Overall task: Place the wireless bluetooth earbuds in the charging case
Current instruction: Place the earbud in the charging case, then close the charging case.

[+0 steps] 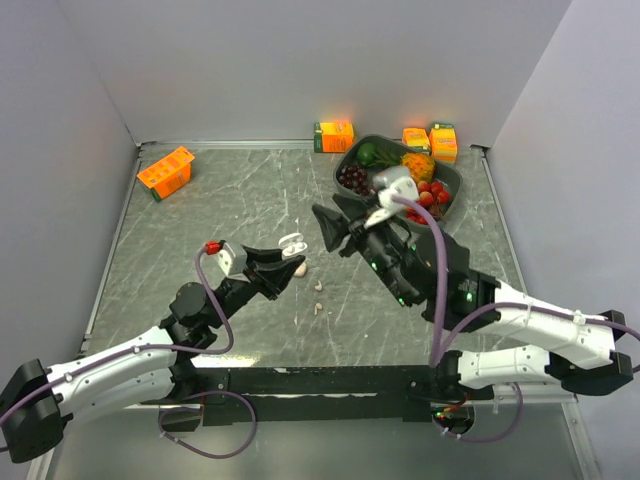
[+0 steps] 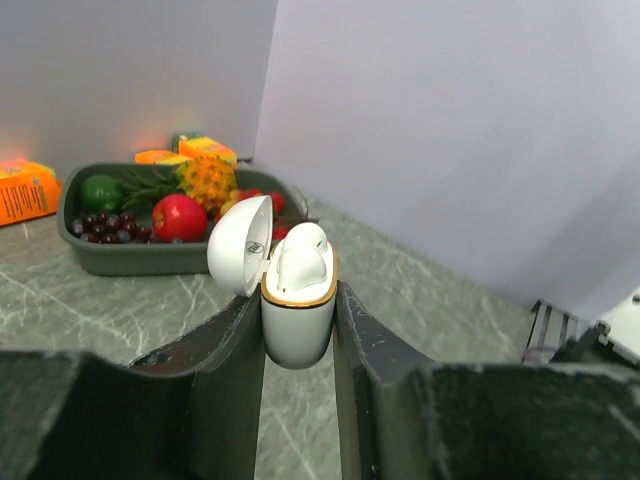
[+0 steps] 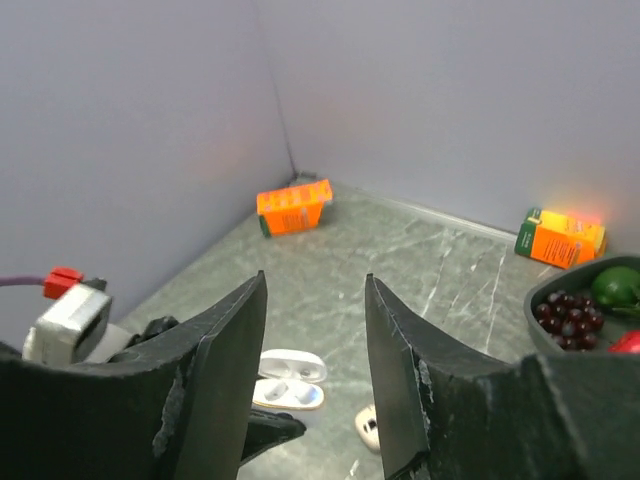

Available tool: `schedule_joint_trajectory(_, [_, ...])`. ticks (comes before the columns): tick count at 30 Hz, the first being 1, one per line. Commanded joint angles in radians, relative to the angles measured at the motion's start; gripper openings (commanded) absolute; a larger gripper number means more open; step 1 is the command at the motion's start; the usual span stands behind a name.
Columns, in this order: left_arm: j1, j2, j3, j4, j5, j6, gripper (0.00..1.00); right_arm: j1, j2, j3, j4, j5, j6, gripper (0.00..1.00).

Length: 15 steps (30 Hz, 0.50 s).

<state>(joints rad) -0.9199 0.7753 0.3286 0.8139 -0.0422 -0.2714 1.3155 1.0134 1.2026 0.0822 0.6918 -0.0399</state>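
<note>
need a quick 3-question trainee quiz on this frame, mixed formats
1. True or false: the left gripper is shut on the white charging case, whose lid stands open.
2. What sits between the right gripper fingers? A) an earbud B) nothing C) a grape
3. Fill in: the two loose earbuds lie on the ____.

Key: 1 true; 2 B; 3 table.

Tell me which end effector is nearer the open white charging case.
Left. The left end effector grips the charging case between its fingers; the right end effector hovers apart to its right, open.
</note>
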Motion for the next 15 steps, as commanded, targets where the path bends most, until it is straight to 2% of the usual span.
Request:
schedule_joint_trajectory(1, [0.0, -0.025, 0.065, -0.123, 0.092, 0.073, 0.01, -0.08, 0.111, 0.202, -0.485, -0.175, 0.076, 0.53])
schedule_joint_trajectory(2, [0.0, -0.028, 0.072, -0.146, 0.108, 0.084, 0.01, -0.103, 0.161, 0.274, -0.551, -0.248, 0.102, 0.53])
schedule_joint_trajectory(5, [0.001, -0.042, 0.084, -0.202, 0.146, 0.124, 0.01, -0.174, 0.244, 0.365, -0.685, -0.333, 0.167, 0.55])
schedule_joint_trajectory(15, [0.001, -0.076, 0.107, -0.279, 0.162, 0.207, 0.01, -0.213, 0.367, 0.425, -0.788, -0.451, 0.202, 0.5])
